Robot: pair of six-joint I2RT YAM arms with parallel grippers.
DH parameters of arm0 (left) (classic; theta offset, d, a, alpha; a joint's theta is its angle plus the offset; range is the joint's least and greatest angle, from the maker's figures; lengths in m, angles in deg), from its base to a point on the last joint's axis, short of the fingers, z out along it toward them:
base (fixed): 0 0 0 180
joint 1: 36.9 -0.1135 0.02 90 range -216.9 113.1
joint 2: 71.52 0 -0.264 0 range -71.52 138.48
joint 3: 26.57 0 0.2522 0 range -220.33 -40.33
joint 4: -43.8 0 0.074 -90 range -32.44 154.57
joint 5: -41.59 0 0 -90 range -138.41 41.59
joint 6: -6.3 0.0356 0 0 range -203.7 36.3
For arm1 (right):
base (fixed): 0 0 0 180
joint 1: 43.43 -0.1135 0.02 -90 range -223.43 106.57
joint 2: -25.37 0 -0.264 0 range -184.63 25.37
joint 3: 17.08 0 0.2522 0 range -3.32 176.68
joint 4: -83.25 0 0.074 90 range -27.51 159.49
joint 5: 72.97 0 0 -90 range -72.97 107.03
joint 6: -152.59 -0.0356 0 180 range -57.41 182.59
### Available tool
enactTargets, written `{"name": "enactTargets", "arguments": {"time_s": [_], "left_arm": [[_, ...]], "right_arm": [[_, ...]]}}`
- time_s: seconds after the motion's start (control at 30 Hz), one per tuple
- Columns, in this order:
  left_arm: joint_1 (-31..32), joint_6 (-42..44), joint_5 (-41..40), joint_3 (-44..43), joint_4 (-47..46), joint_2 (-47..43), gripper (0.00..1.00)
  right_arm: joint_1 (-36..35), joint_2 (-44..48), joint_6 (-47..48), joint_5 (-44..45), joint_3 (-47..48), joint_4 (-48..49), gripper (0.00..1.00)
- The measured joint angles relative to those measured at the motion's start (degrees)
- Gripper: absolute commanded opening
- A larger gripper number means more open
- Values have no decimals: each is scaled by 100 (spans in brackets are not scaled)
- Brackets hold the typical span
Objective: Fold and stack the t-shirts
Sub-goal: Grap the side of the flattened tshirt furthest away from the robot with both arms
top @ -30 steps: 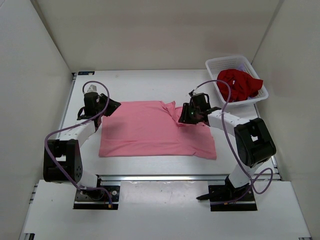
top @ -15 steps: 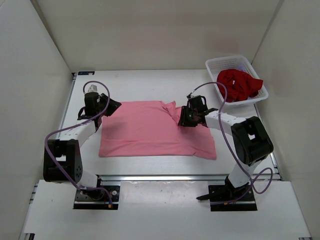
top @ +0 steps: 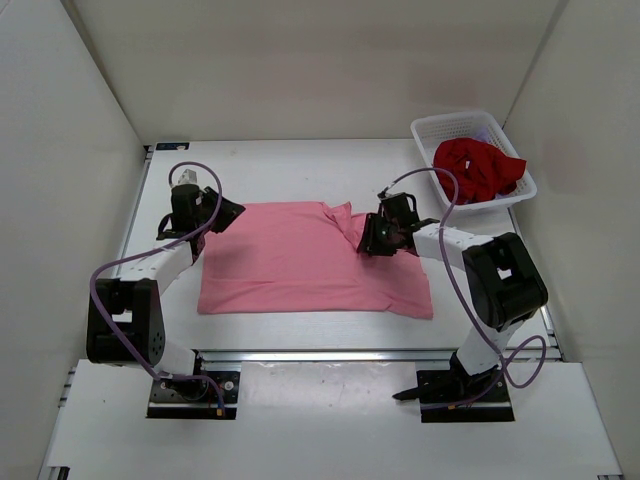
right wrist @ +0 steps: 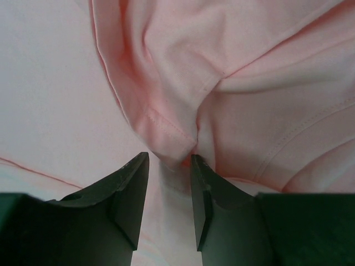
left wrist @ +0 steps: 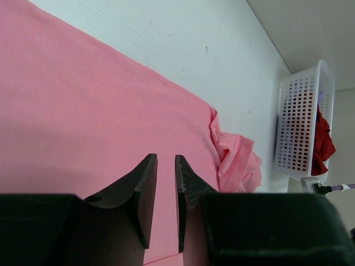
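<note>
The pink t-shirt (top: 300,262) lies spread across the middle of the desk (top: 290,170), mostly flat, with its far right corner bunched into a rumpled sleeve (left wrist: 236,160).

The left fingers (left wrist: 145,188) sit over the shirt's far left corner. They are drawn almost together with only a thin slit between them, and no cloth shows caught in the slit.

The right fingers (right wrist: 132,188) are down in the bunched part. A stitched fold of pink fabric (right wrist: 166,145) lies at their open tips, and more creased cloth is piled just beyond.

A white mesh basket (top: 455,118) stands at the far right corner of the desk, well apart from the pink shirt. The dark red t-shirt (top: 478,168) is heaped inside it.

A purple cable (top: 445,190) arcs from the right arm (top: 470,250) up toward the basket, crossing the bare strip between basket and shirt. A similar cable (top: 110,272) loops along the left arm (top: 165,262). White walls close in the desk on three sides.
</note>
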Motion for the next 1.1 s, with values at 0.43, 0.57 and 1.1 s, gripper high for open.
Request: {"name": "enactTargets", "arguments": {"time_s": [0.43,0.57,1.1], "left_arm": [[9,0,0,33,-11,0,30],[9,4,-2,33,-11,0,31],[-247,824,-1075,-1797,894,1578,56]], "right_arm": [[234,-35,-286,-540,-131,431,24],[260,-66,-326,-573,-164,476,30],[302,-103,-356,-688,-203,654,0]]}}
